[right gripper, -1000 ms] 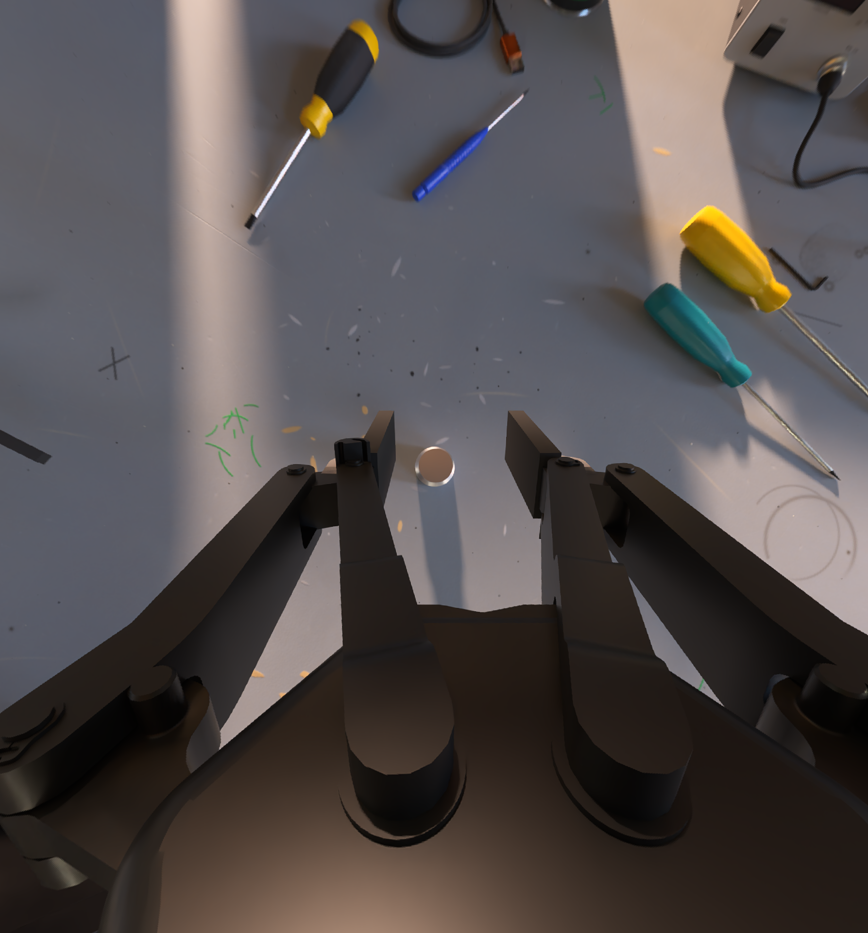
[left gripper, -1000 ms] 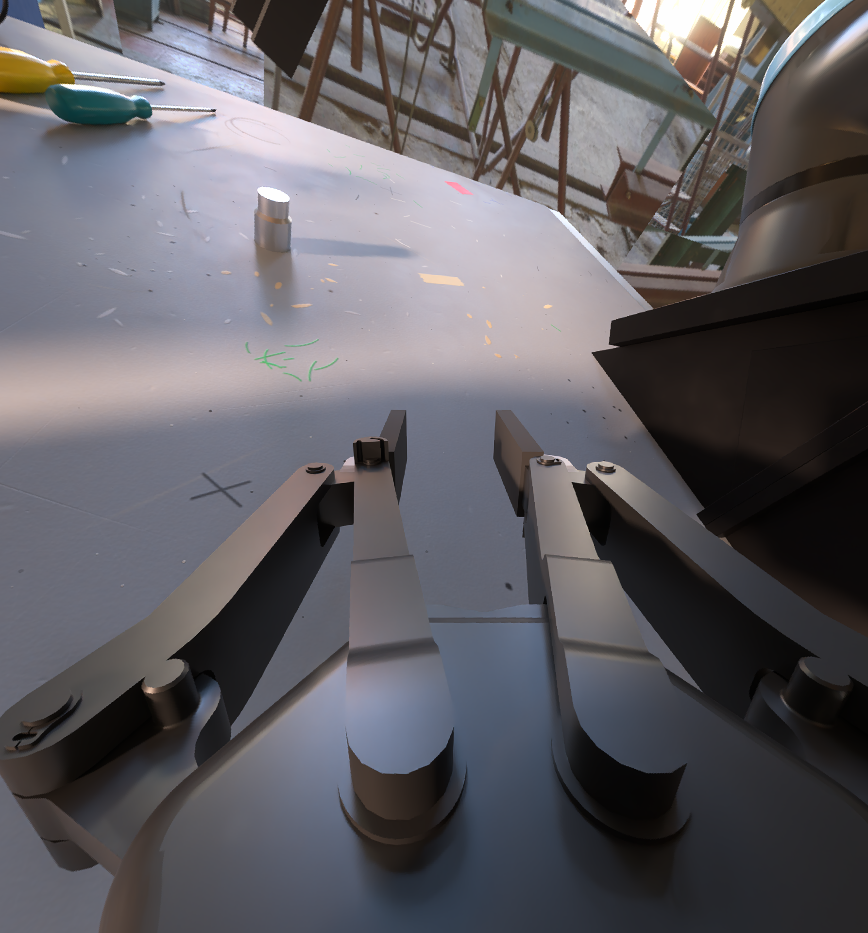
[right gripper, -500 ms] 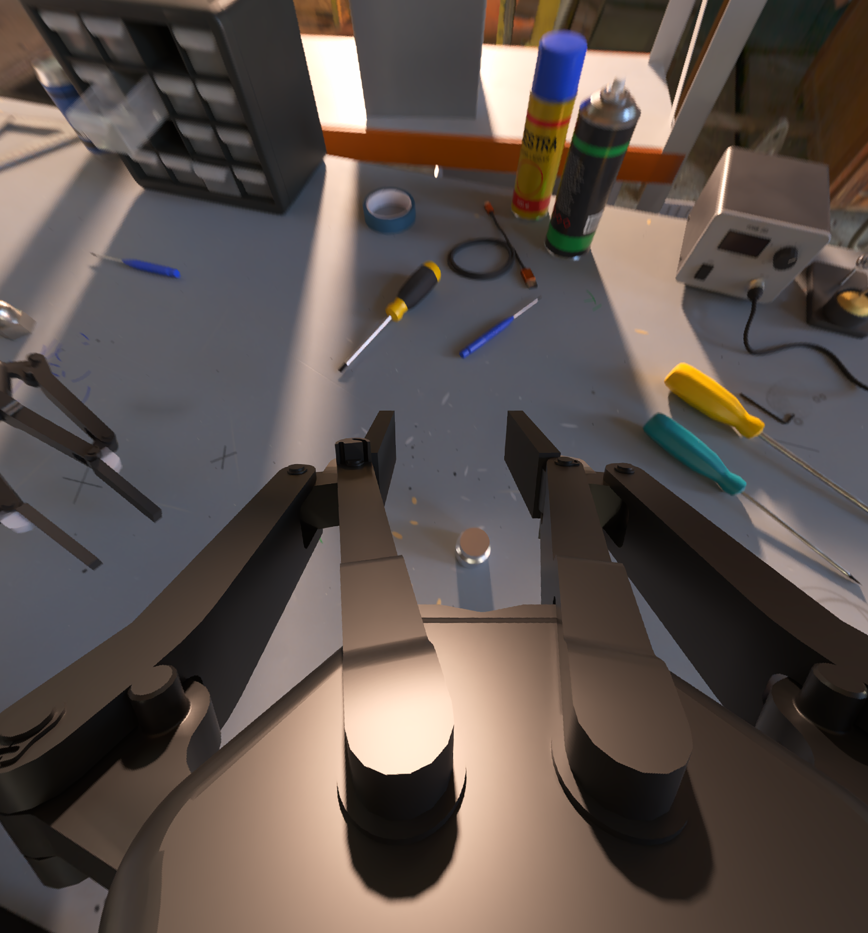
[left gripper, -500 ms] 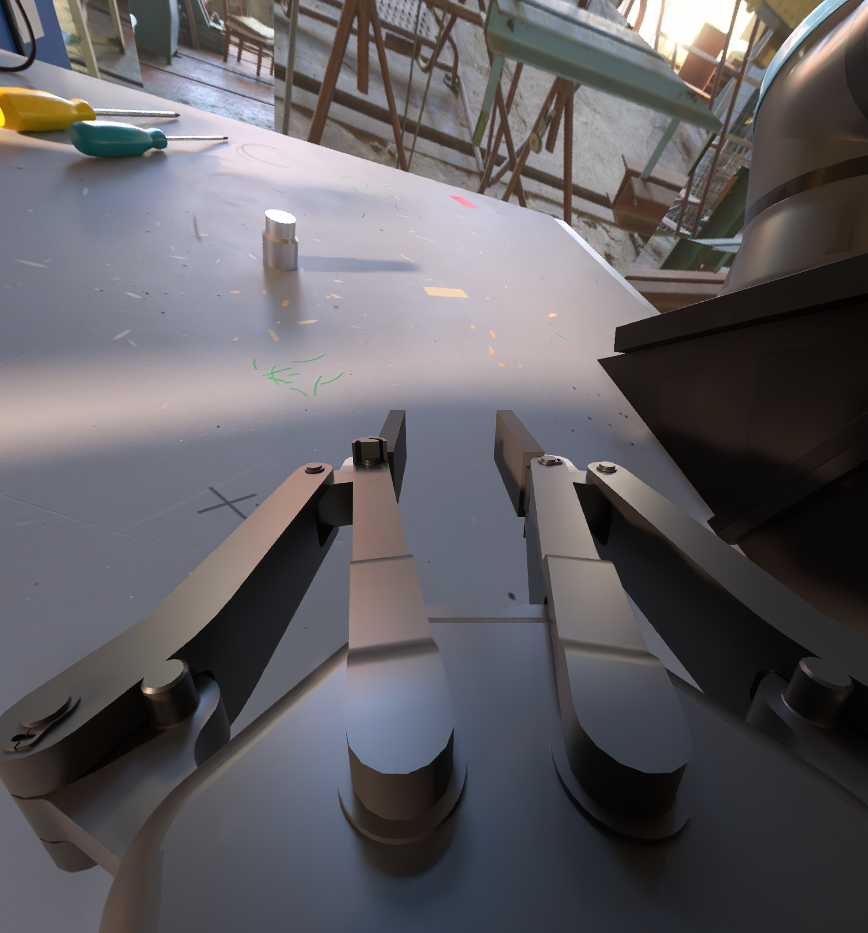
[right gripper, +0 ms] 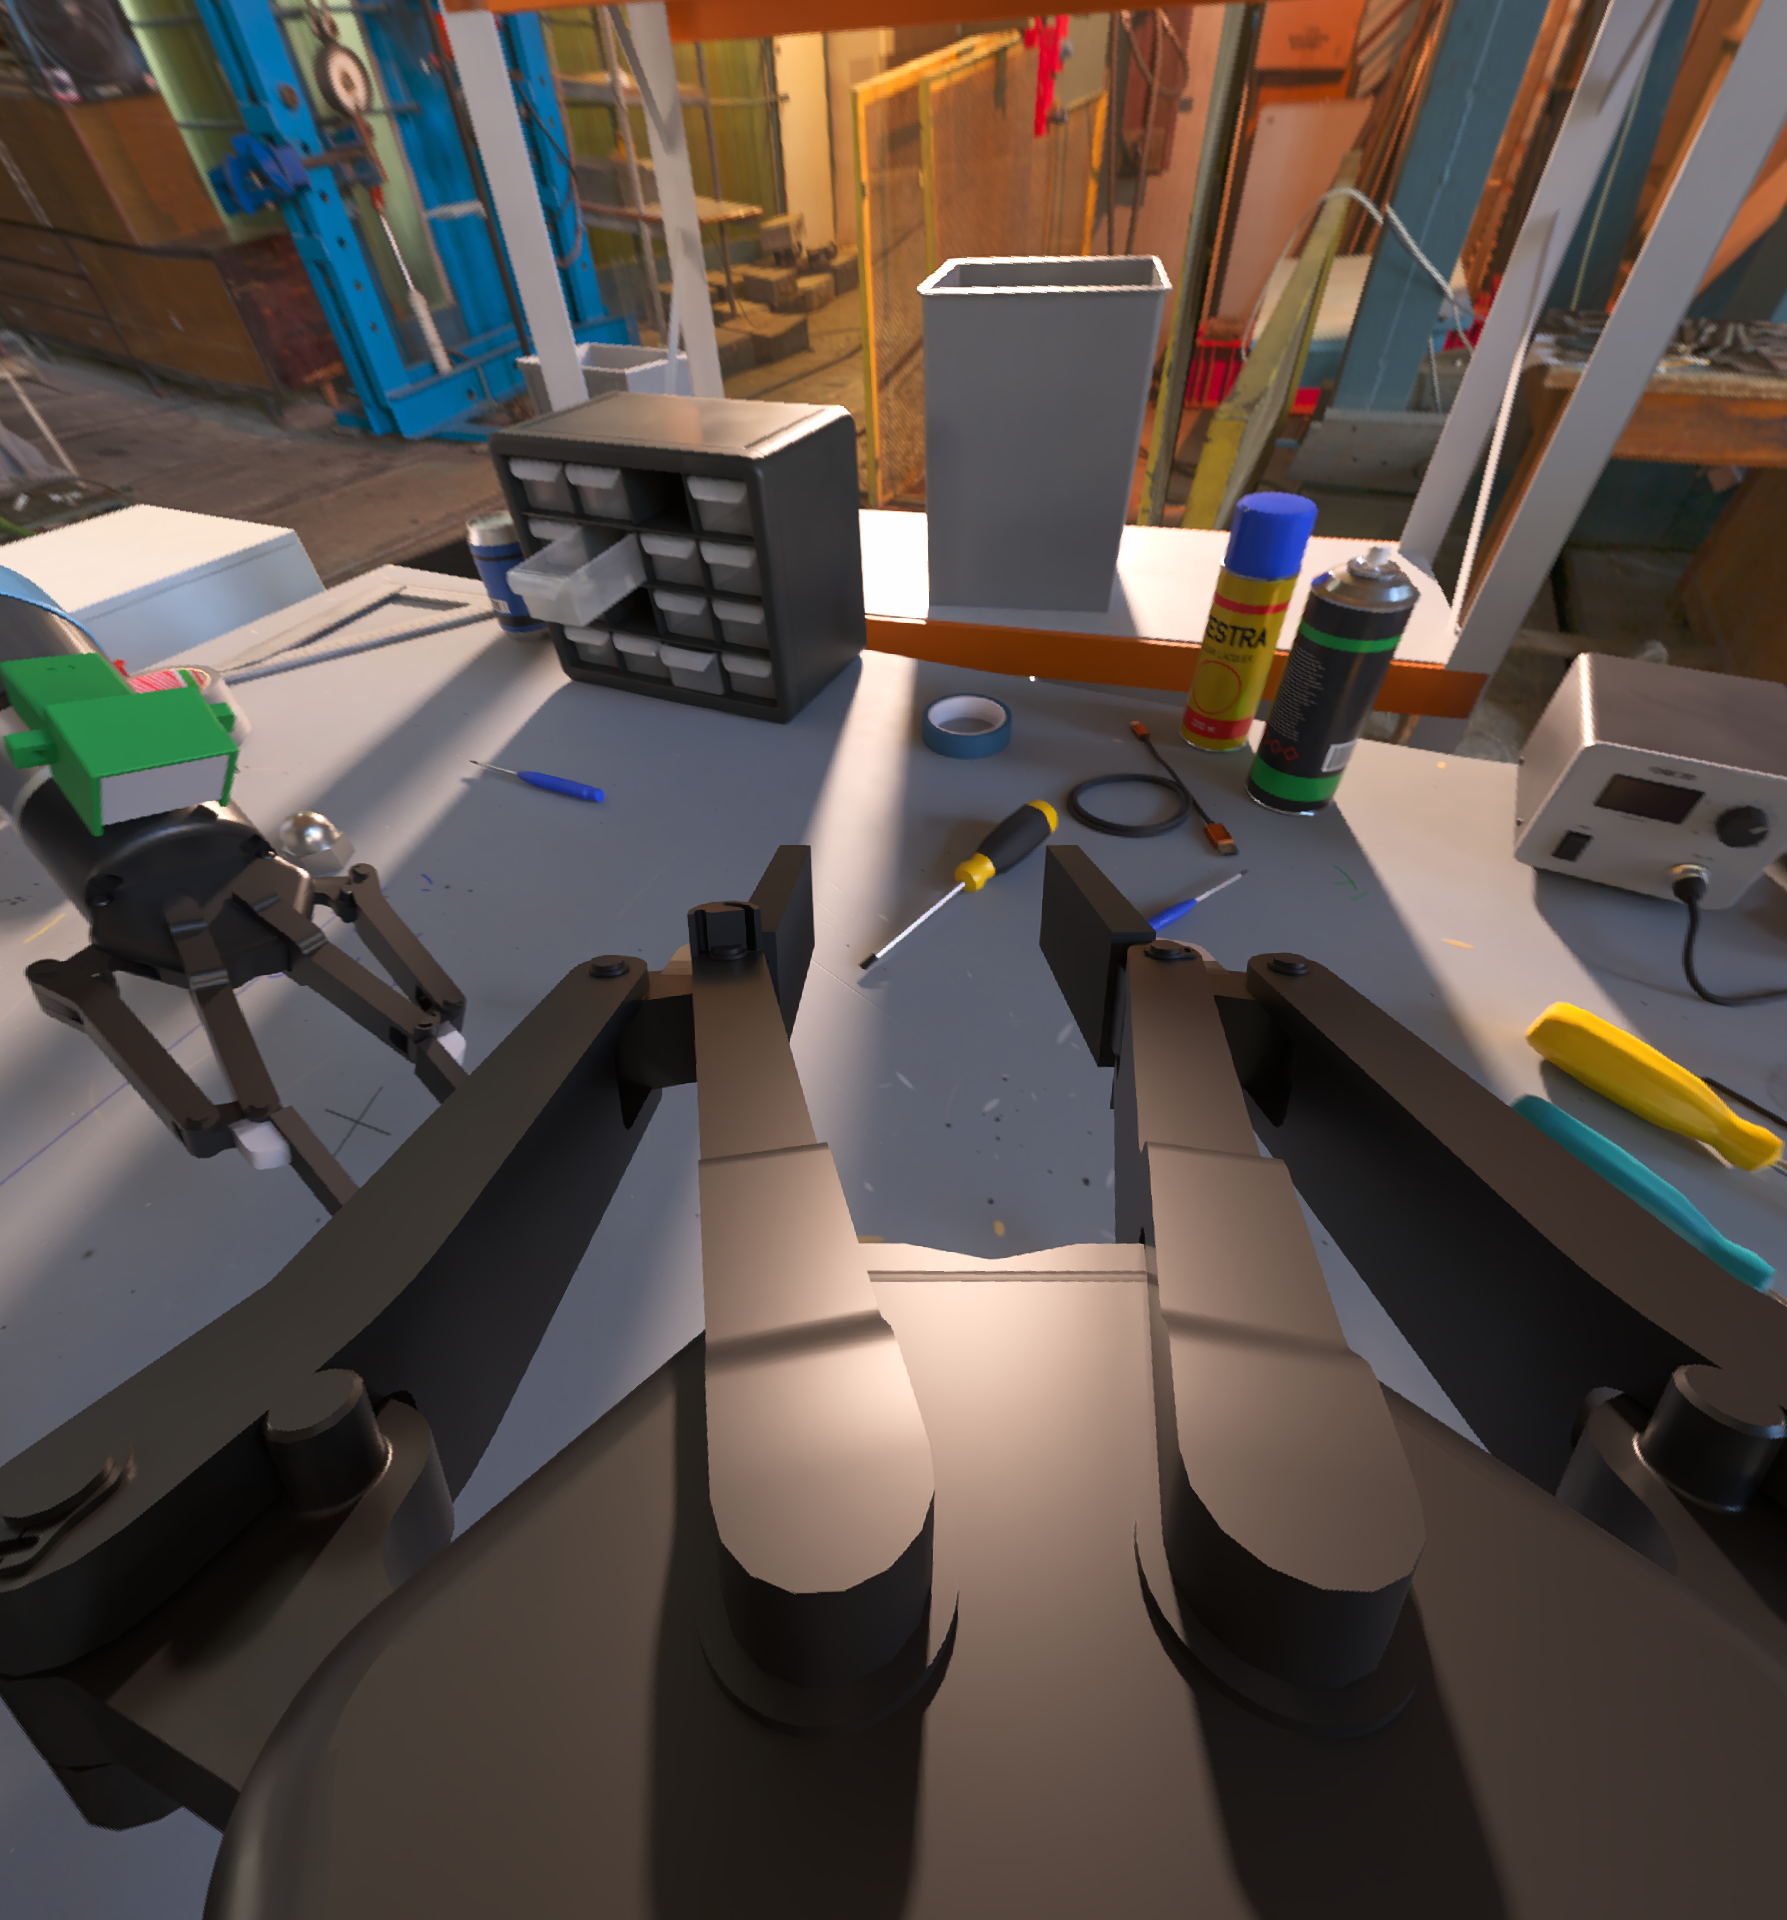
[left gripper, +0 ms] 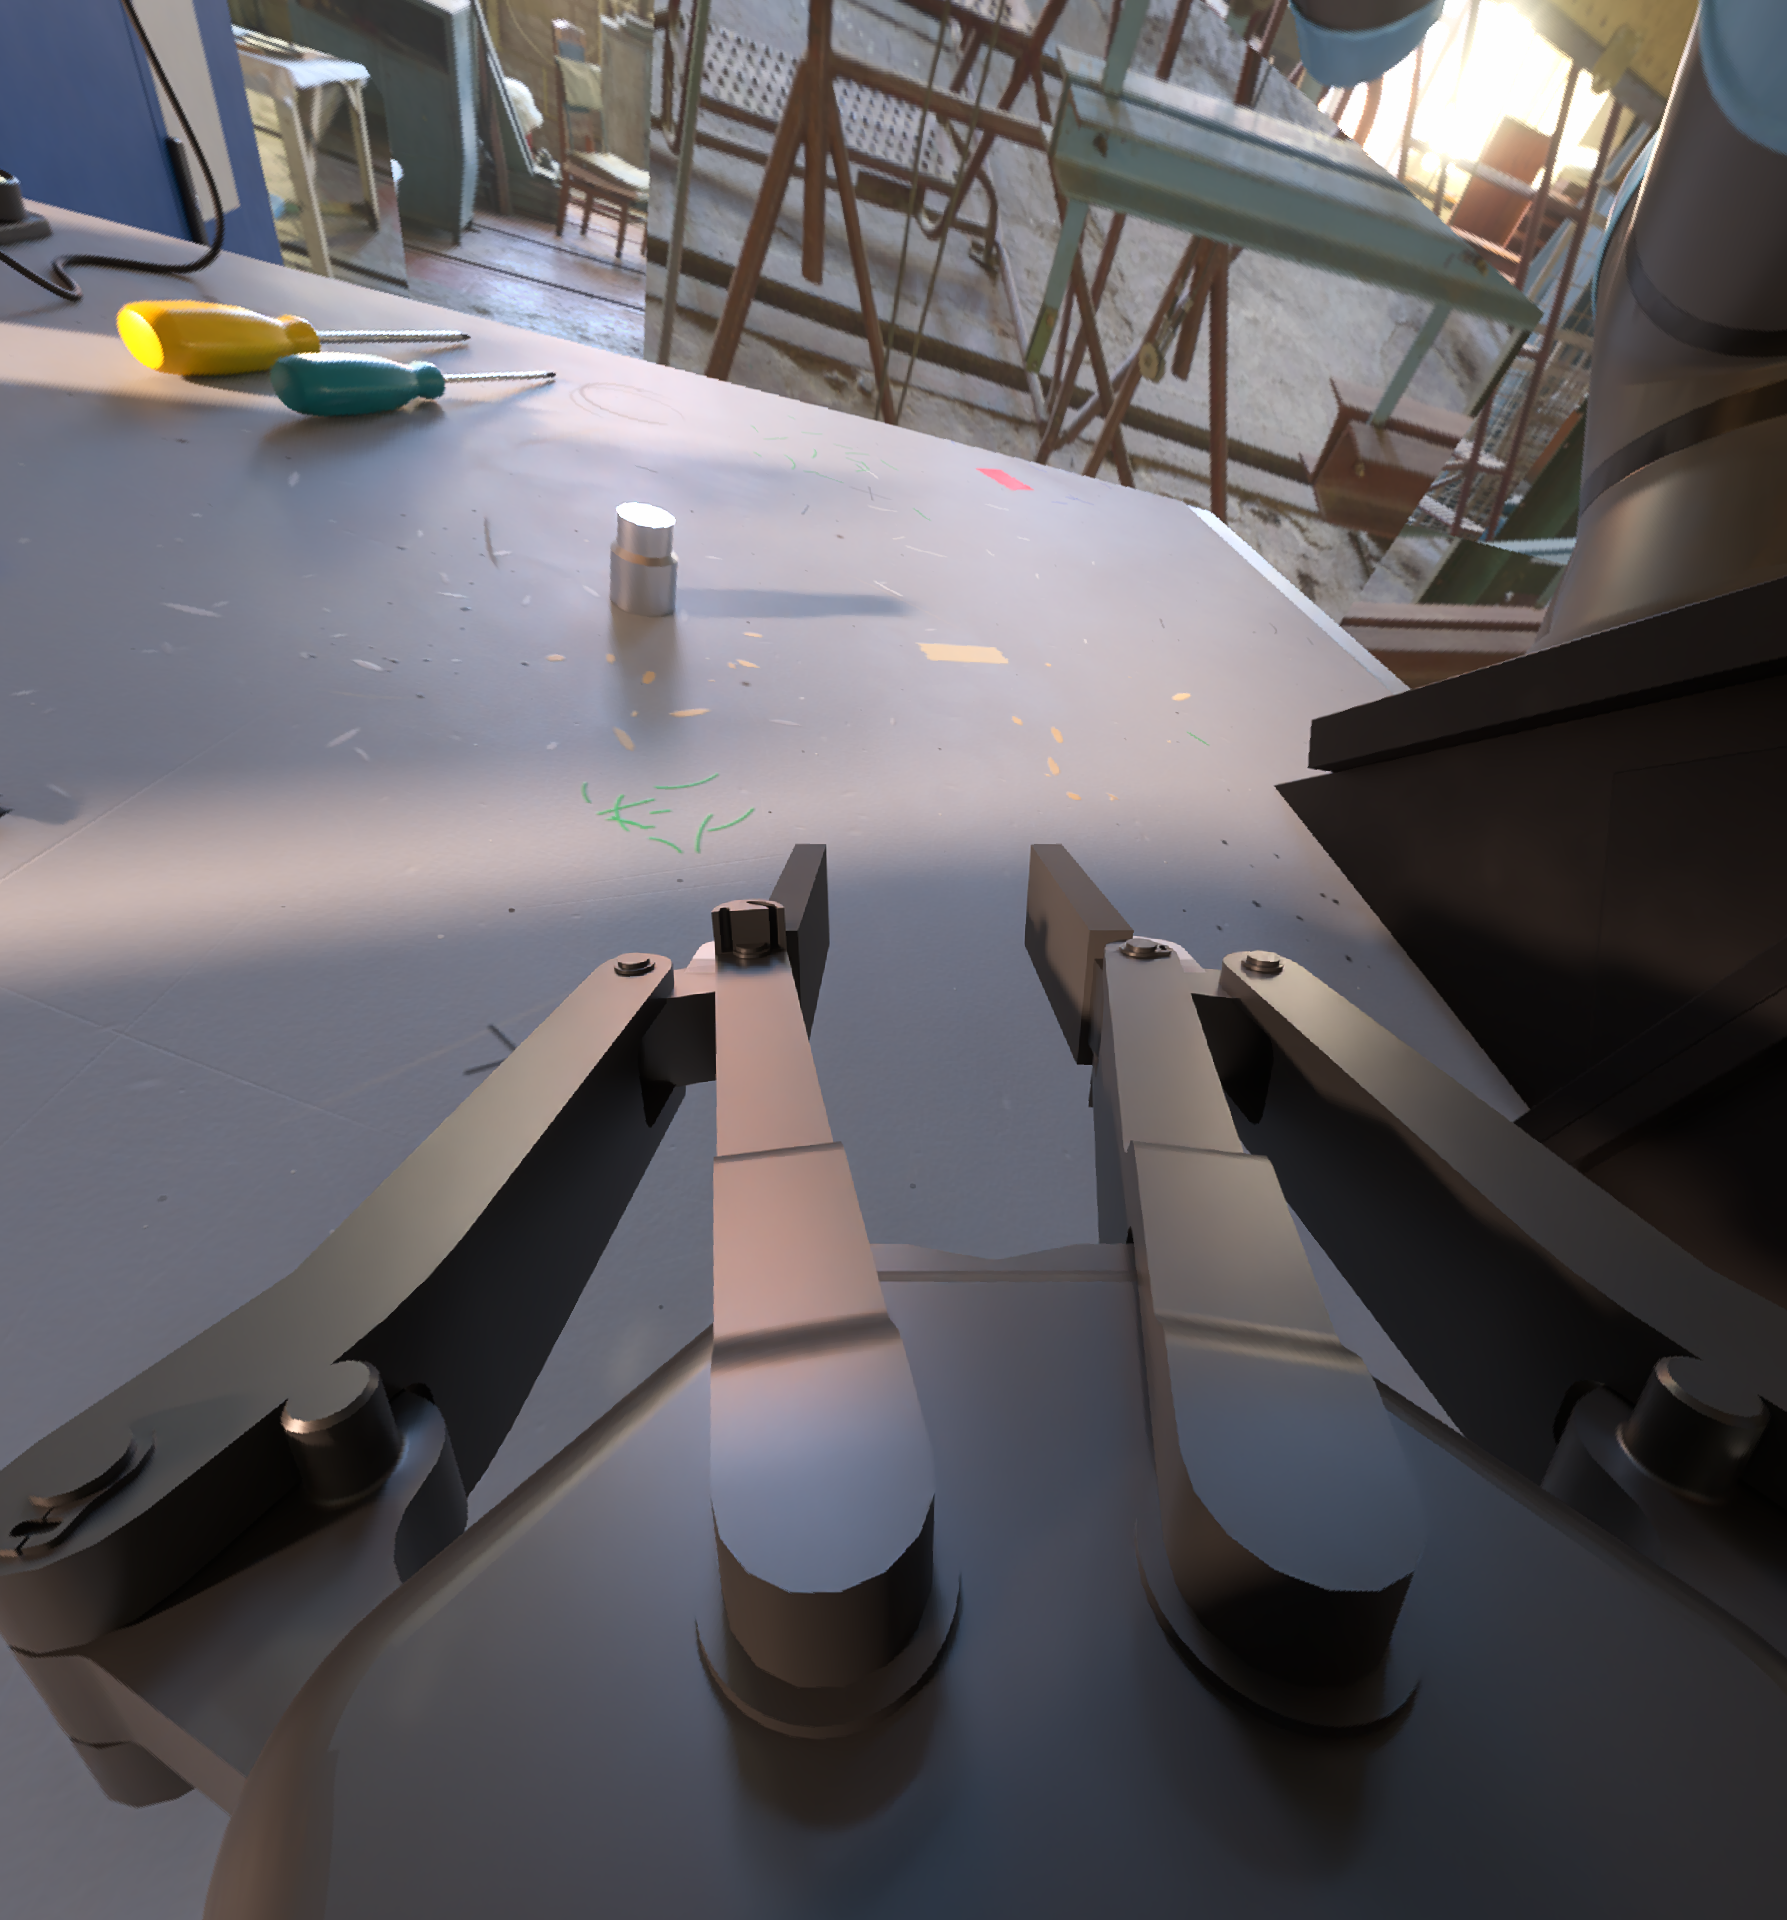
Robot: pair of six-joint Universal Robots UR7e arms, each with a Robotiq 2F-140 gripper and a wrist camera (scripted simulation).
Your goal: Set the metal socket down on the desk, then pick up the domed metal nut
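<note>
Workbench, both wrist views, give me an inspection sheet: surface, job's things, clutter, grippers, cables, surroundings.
Surface: grey desk, speckled with chips and pen marks.
Job's things: silver stepped metal socket upright on the desk, free of both grippers; shiny domed metal nut on the desk behind the left gripper.
Clutter: yellow-handled screwdriver, teal-handled screwdriver, black drawer cabinet with one drawer pulled out, blue tape roll, two spray cans.
Grippers: left gripper open, fingers empty; right gripper open, empty.
Cables: black cord from the grey control box; black coiled cable.
Surroundings: workshop frames and racks.
</note>
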